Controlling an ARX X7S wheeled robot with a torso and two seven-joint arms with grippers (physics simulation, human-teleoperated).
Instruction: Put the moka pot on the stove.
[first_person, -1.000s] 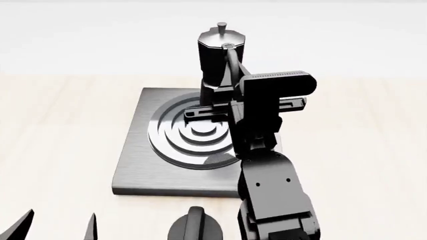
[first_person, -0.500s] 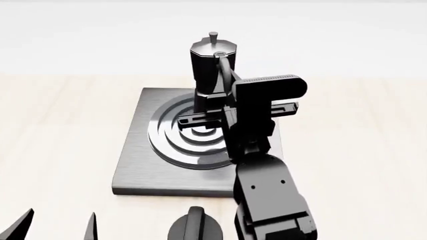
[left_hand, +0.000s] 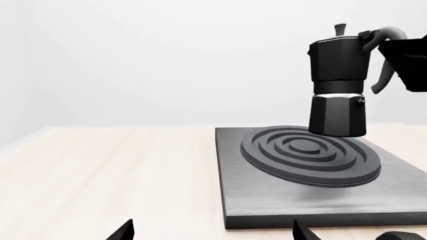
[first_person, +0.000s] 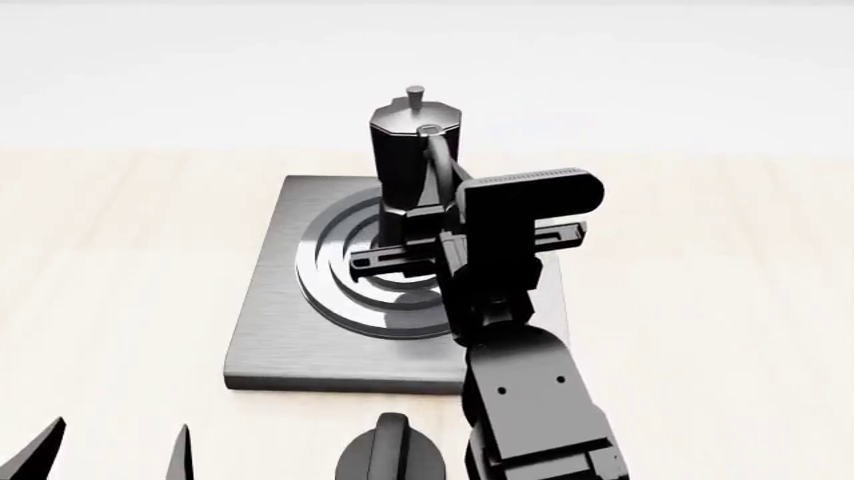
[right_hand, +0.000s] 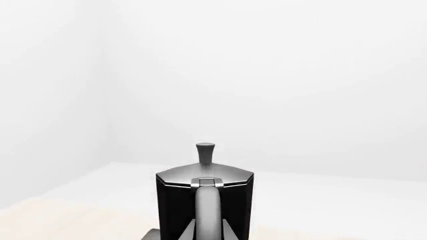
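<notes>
The moka pot, black and faceted with a knobbed lid, hangs upright over the far part of the stove's ring burner. My right gripper is shut on its curved handle. The right wrist view shows the pot from behind, with the fingers on either side of the handle. In the left wrist view the pot has its base just above the burner of the grey stove. My left gripper is open and empty, near the stove's front left corner.
A short black dial knob sits on the light wooden table just in front of the stove slab. It also shows in the left wrist view. My right arm reaches over the stove's right half.
My right gripper has carried the moka pot left and down over the burner. The left gripper has not moved.
</notes>
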